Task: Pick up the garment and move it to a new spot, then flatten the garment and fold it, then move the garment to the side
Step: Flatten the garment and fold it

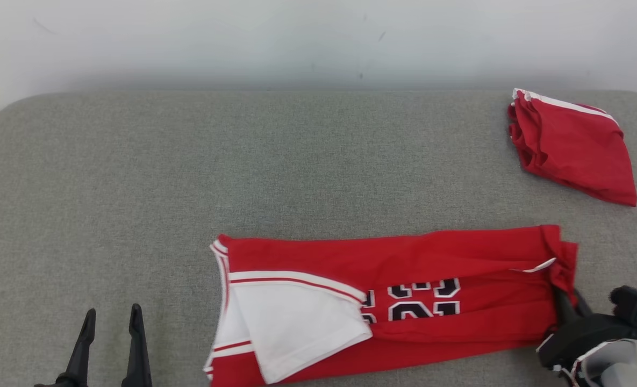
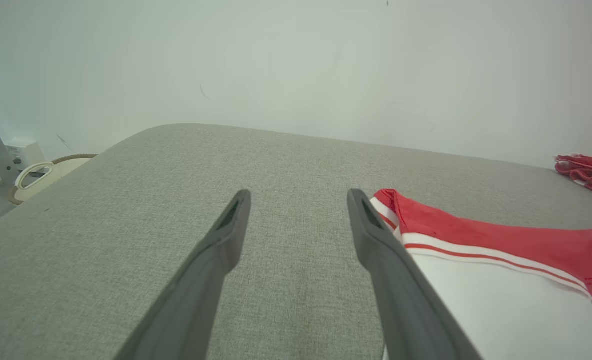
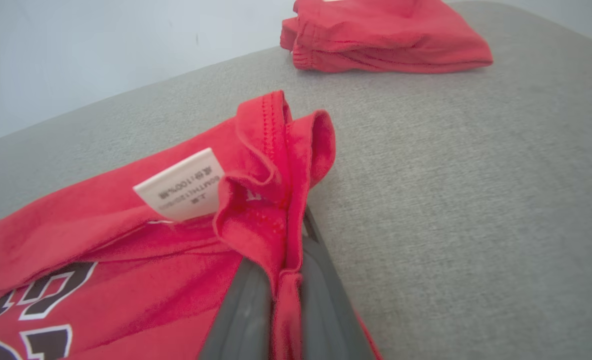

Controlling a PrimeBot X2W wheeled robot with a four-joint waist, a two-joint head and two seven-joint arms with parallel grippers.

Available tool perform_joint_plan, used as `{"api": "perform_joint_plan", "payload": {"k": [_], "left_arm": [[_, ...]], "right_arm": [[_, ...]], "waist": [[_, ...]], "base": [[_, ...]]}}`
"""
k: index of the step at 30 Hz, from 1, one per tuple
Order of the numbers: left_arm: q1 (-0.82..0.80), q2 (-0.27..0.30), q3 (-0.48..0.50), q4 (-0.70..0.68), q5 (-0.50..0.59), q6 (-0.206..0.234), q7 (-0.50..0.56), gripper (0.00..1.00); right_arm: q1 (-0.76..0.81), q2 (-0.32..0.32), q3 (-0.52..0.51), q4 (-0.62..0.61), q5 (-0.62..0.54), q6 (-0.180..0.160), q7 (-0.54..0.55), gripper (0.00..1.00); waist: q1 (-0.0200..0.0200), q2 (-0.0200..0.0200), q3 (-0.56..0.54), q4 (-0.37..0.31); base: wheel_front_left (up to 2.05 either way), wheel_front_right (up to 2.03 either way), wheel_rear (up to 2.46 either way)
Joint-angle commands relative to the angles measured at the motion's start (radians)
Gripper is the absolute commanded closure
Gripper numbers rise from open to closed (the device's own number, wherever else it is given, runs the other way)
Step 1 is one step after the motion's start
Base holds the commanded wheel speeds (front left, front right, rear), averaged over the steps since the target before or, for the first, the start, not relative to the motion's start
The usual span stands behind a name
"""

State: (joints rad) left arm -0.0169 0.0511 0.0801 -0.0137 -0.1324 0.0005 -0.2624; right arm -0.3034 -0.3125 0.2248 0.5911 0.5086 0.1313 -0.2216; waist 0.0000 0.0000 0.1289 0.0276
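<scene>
On grey pad point(image 1: 189, 177): right gripper point(image 1: 568, 301) pinches jersey point(image 1: 404, 258) hem; tag point(image 3: 181, 186) reads "100%"; left gripper point(image 1: 112, 317) wide, empty.

The garment point(image 1: 404, 258) is red with a white panel, striped trim and black white-edged numerals. The counter point(image 1: 189, 188) is grey weave.

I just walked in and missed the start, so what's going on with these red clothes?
A two-armed robot is handling a red jersey lying as a long folded strip on the grey table. Its right gripper is shut on the bunched edge at the strip's right end. Its left gripper is open near the left end, holding nothing. A second red garment sits folded at the far right.
</scene>
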Motion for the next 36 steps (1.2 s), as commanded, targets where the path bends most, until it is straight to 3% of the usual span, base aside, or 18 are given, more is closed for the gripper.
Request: {"api": "perform_joint_plan", "payload": {"k": [1, 6, 18, 26, 36], "left_arm": [[0.016, 0.0, 0.0, -0.005, -0.004, 0.005, -0.003, 0.0], [0.028, 0.0, -0.003, -0.009, -0.007, 0.013, -0.003, 0.0], [0.032, 0.0, 0.011, 0.001, -0.011, 0.006, -0.003, 0.0], [0.034, 0.0, 0.0, 0.008, -0.016, 0.008, -0.003, 0.0], [0.026, 0.0, -0.042, 0.017, -0.028, 0.017, -0.003, 0.0]], "right_arm": [[-0.004, -0.016, -0.012, -0.003, -0.008, -0.001, -0.007, 1.0], [-0.004, -0.044, -0.017, -0.047, 0.005, -0.001, 0.001, 1.0], [0.033, -0.053, 0.128, -0.288, 0.15, -0.001, 0.095, 1.0], [0.06, -0.02, 0.248, -0.435, 0.272, -0.001, 0.163, 1.0], [0.018, 0.043, 0.376, -0.486, 0.366, -0.001, 0.191, 1.0]], "waist": [[0.0, 0.0, -0.004, -0.003], [0.0, 0.0, -0.009, -0.011], [0.0, 0.0, -0.024, -0.015], [0.0, 0.0, -0.038, 0.006], [0.0, 0.0, -0.049, 0.064]], "base": [[0.0, 0.0, 0.0], [0.0, 0.0, 0.0], [0.0, 0.0, 0.0], [0.0, 0.0, 0.0], [0.0, 0.0, 0.0]]}}
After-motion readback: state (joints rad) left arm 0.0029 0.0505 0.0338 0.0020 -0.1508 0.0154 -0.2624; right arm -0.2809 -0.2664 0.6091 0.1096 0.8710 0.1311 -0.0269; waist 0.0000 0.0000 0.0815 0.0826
